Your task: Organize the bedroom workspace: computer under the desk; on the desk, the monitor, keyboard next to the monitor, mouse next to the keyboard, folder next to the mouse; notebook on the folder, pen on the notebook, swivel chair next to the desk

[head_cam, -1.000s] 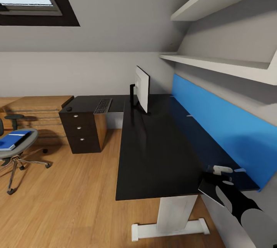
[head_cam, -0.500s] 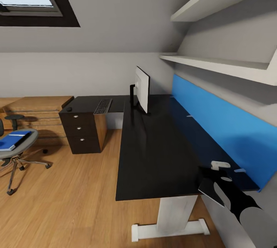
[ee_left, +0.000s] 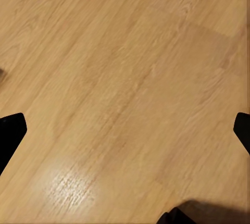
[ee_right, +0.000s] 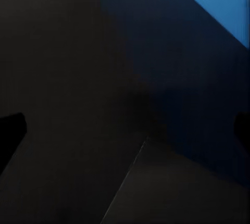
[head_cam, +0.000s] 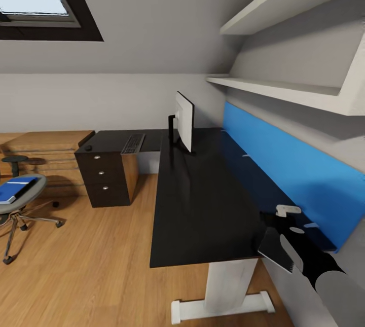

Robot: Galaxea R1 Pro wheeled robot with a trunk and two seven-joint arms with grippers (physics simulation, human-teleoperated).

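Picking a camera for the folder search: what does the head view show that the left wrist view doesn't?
Head view alone: the desk with the monitor on it, the keyboard on the dark drawer cabinet, the blue folder lying on the swivel chair, plus shelves and a skylight. Left wrist view alone: the left end effector's dark fingertips at the picture's edges, spread wide over bare planks. Both share the light wood floor.
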